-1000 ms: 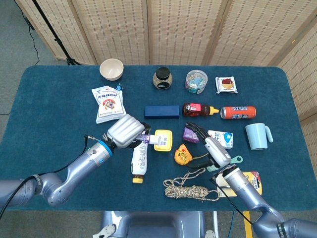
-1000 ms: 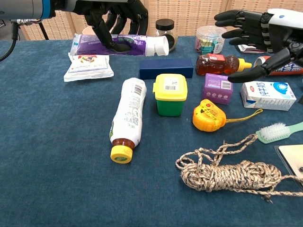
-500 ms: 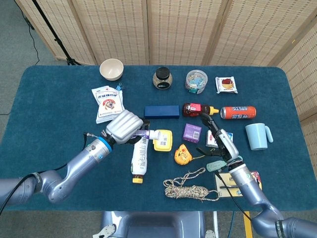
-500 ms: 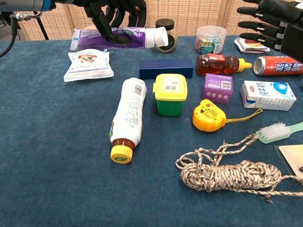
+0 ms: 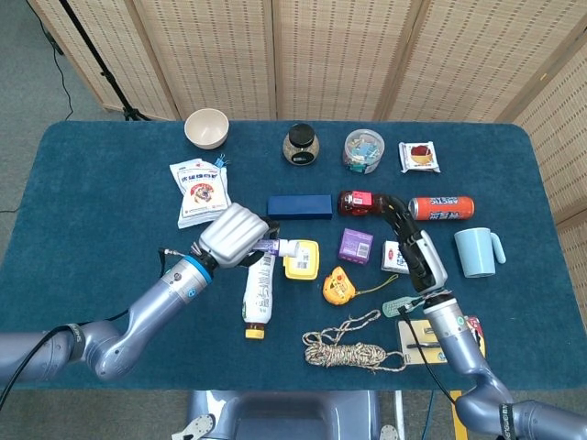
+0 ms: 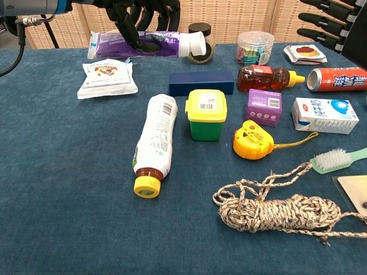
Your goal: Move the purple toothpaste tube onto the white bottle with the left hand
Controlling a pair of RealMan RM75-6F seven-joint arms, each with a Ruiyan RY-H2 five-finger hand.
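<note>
My left robot hand (image 5: 235, 236) is clamped on the tube (image 6: 143, 44), fingers (image 6: 127, 31) curled over its purple body from above. The tube is held level in the air, its white cap (image 6: 195, 44) pointing toward 3 o'clock in the chest view. In the head view the tube's cap end (image 5: 284, 247) pokes out of my hand at 3 o'clock, just above the upper end of the bottle (image 5: 260, 295). My left forearm runs from the hand down toward 7 o'clock, the wrist carrying a blue ring.

The bottle lies on its side on the tabletop (image 5: 92, 229), yellow cap (image 6: 145, 186) toward me in the chest view, its far end beneath my hand in the head view. The yellow tub (image 6: 206, 114) sits just at its 3 o'clock, and the blue box (image 6: 201, 82) lies beyond the tub at 12 o'clock.

My right robot hand (image 5: 415, 247) is raised above the tabletop, fingers apart and stretched toward 11 o'clock, holding nothing. In the chest view only its dark fingertips (image 6: 324, 20) show at the top right corner. It hangs over the carton (image 6: 324, 116), with the purple box (image 5: 355, 245) at its 9 o'clock.
</note>
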